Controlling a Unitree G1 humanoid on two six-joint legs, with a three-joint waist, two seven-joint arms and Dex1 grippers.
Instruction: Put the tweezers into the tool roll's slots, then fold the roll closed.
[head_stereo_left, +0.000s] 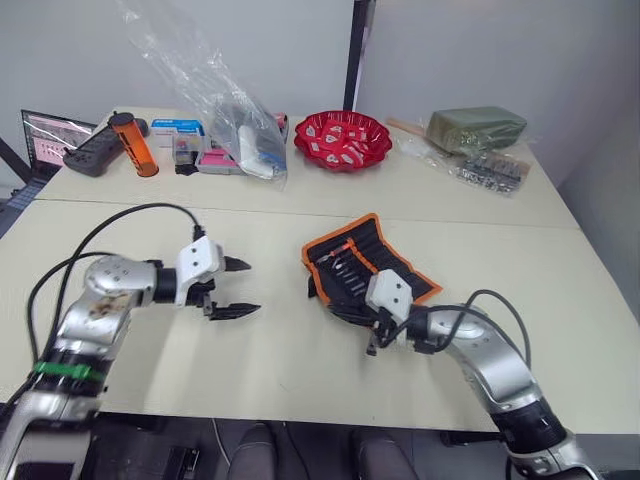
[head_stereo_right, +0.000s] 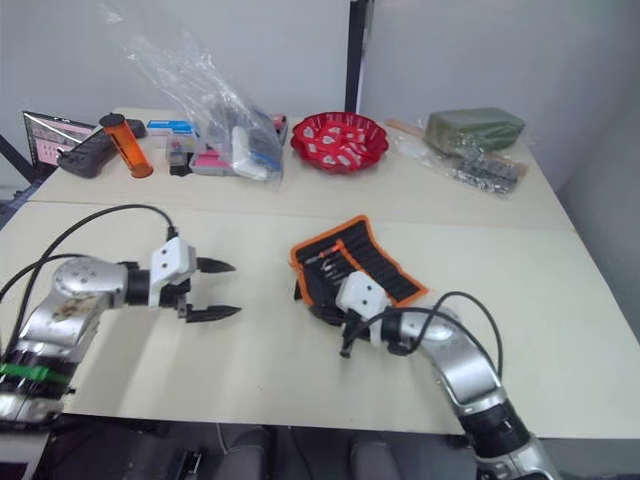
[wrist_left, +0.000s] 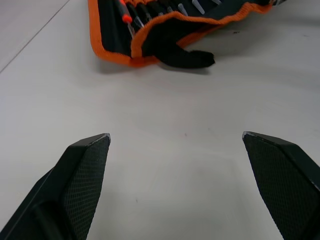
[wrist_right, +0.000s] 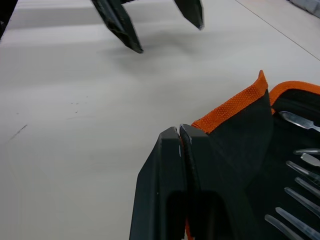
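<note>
Tweezers (wrist_right: 295, 172), about six silvery tips counted, sit in one tool roll (head_stereo_left: 368, 264) lying unfolded on the desk (head_stereo_left: 280, 350). Right tool (wrist_right: 180, 137), clenched, touches the roll's near edge; left tool (head_stereo_left: 236, 288), spread, hangs at nine o'clock.

Both arms are silver metal with black joints and looping black cables; white blocks sit at the wrists, black pointed textured jaws beyond, a green band on the left.

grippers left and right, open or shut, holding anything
Left gripper: open, empty, over bare table.
Right gripper: shut on the orange-trimmed edge of the black fabric tool roll.
</note>
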